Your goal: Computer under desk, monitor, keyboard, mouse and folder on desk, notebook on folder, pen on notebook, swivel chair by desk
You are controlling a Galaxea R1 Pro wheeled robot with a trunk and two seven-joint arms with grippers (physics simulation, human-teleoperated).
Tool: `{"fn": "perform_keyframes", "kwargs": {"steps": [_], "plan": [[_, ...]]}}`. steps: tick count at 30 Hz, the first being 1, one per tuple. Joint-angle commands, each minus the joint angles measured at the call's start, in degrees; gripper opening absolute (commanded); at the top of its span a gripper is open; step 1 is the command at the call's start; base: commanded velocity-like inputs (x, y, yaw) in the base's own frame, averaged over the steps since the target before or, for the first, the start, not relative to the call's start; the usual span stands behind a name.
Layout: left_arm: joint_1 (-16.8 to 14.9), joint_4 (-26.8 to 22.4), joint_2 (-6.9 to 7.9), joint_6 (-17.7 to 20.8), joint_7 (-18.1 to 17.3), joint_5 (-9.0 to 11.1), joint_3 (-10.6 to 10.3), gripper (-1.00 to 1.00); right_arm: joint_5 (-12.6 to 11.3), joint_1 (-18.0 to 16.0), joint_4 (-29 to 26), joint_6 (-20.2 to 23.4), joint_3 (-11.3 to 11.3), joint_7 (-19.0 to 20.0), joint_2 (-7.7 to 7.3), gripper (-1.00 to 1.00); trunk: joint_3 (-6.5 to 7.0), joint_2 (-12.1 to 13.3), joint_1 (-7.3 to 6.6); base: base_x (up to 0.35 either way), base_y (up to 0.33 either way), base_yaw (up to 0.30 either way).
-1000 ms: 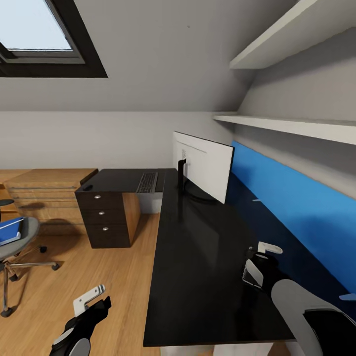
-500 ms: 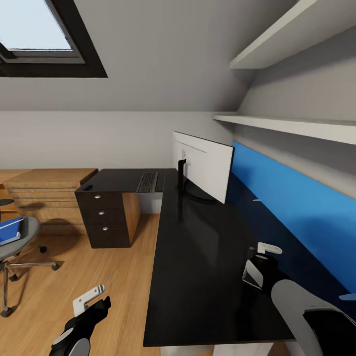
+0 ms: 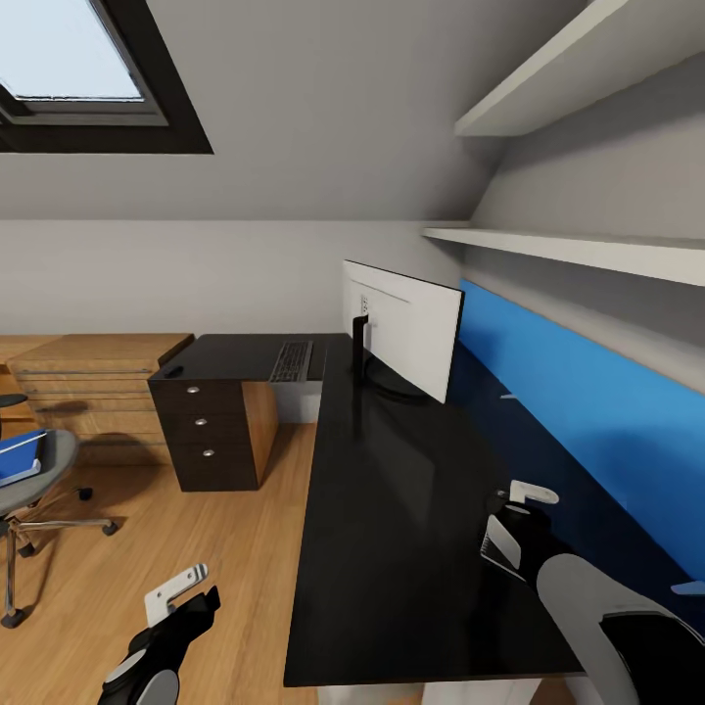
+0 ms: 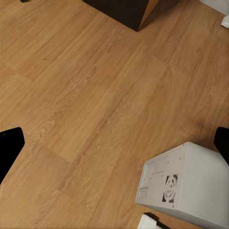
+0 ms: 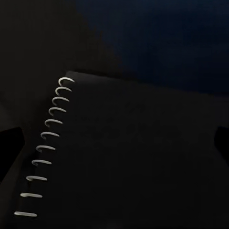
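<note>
The long black desk (image 3: pixel 411 509) ran from 6 o'clock toward 12 o'clock. The monitor (image 3: pixel 403 328) stood on it near the far end, its white back facing us, its wide side along the desk. The keyboard (image 3: pixel 292 360) lay at 11 o'clock of the monitor, pointing away. The blue folder (image 3: pixel 20 455) lay on the swivel chair (image 3: pixel 39 470) at 9 o'clock. The left gripper (image 3: pixel 176 597) hung over the floor, fingers apart. Under it, the white computer (image 4: pixel 191 188) stood on the floor. The right gripper (image 3: pixel 514 519) hovered over the desk with a dark spiral notebook (image 5: pixel 129 157) under it; I cannot tell whether it was open or closed.

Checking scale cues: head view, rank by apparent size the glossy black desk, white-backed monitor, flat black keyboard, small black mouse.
1. Glossy black desk
2. White-backed monitor
3. Flat black keyboard
4. Small black mouse

All are apparent sizes; the keyboard and mouse lie farthest away.
</note>
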Motion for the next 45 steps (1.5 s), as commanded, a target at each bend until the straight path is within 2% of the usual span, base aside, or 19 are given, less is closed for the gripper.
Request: {"fn": "perform_keyframes", "kwargs": {"steps": [1, 20, 28, 45], "plan": [[-0.1, -0.1, 0.06, 0.1, 0.4, 0.3, -0.1, 1.00, -0.3, 0.0, -0.1, 0.5, 0.5, -0.3, -0.03, 1.00, -0.06, 0.0, 0.00, 0.000, 0.000, 0.000], [0.0, -0.1, 0.11, 0.0, 0.4, 0.3, -0.2, 1.00, -0.4, 0.0, -0.1, 1.7, 0.5, -0.3, -0.02, 1.00, -0.06, 0.0, 0.00, 0.000, 0.000, 0.000], [-0.1, -0.2, 0.06, 0.0, 0.6, 0.3, -0.2, 1.00, -0.4, 0.0, -0.1, 1.8, 0.5, -0.3, -0.08, 1.00, -1.50, -3.2, 1.75, 0.000, 0.000, 0.000], [0.0, -0.2, 0.13, 0.0, 0.6, 0.3, -0.1, 1.00, -0.3, 0.0, -0.2, 1.8, 0.5, -0.3, -0.09, 1.00, -1.50, -3.2, 1.75, 0.000, 0.000, 0.000]]}}
